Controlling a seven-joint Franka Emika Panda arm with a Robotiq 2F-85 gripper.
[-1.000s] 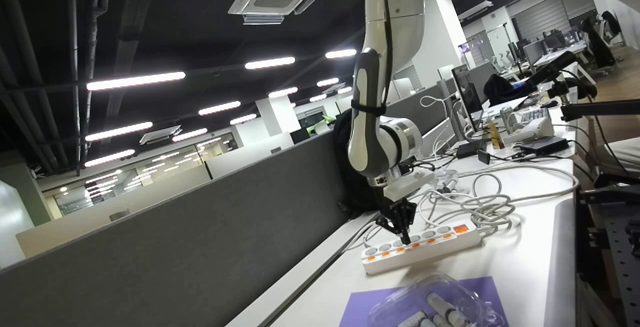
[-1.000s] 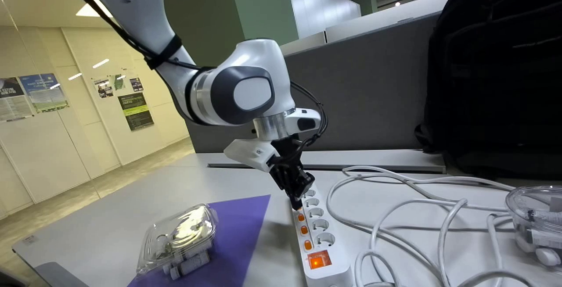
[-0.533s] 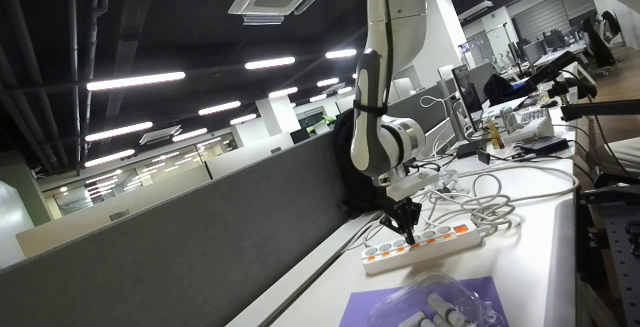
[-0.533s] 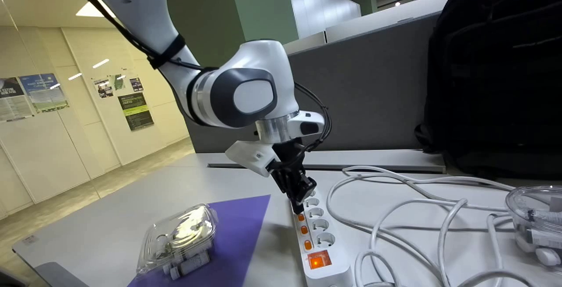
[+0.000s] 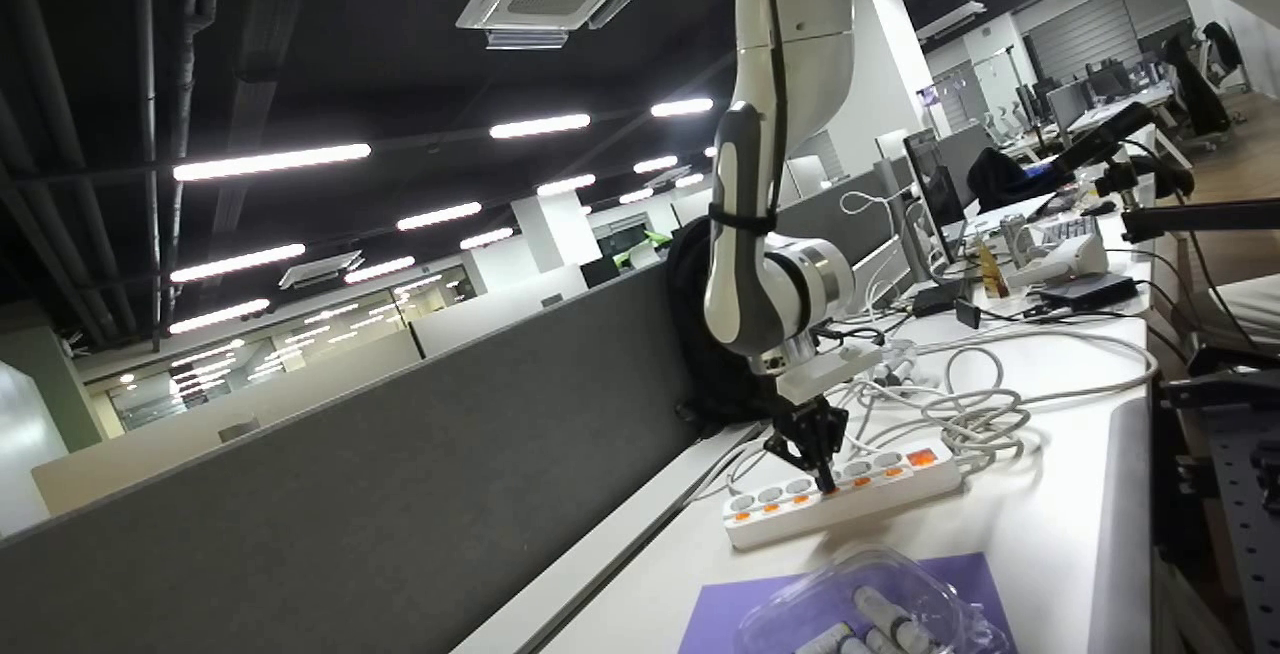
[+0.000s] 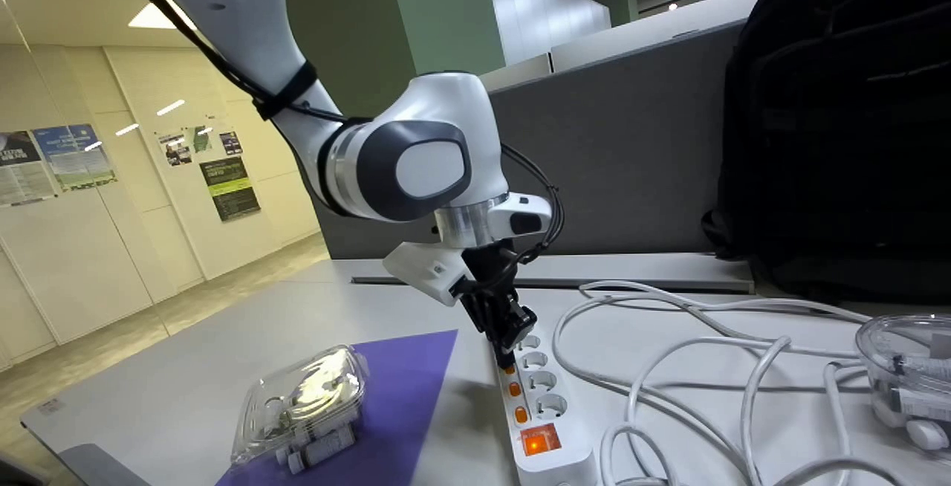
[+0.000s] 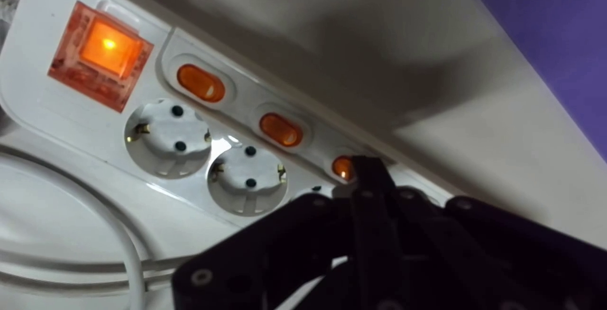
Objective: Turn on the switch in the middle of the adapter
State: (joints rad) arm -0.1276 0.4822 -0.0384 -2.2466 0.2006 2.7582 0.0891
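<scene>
Slightly along the adapter (image 5: 855, 506), toward its lit end, the gripper (image 6: 505, 363) has been shifted since the earlier frame. On the pale surface (image 6: 193, 337) a purple sheet (image 6: 412, 382) is laid, with the adapter set near it but apart. The gripper's fingers are held together; counted from the lit square switch (image 7: 111, 47), the third orange oval switch (image 7: 342, 168) is partly covered by their tips in the wrist view. Whether contact is made cannot be told.

A black gripper (image 6: 506, 360) shows against a white adapter (image 5: 845, 506) lined with orange switches (image 7: 280, 130); the sheet (image 6: 405, 397) is purple, the partition (image 6: 624, 174) gray.
</scene>
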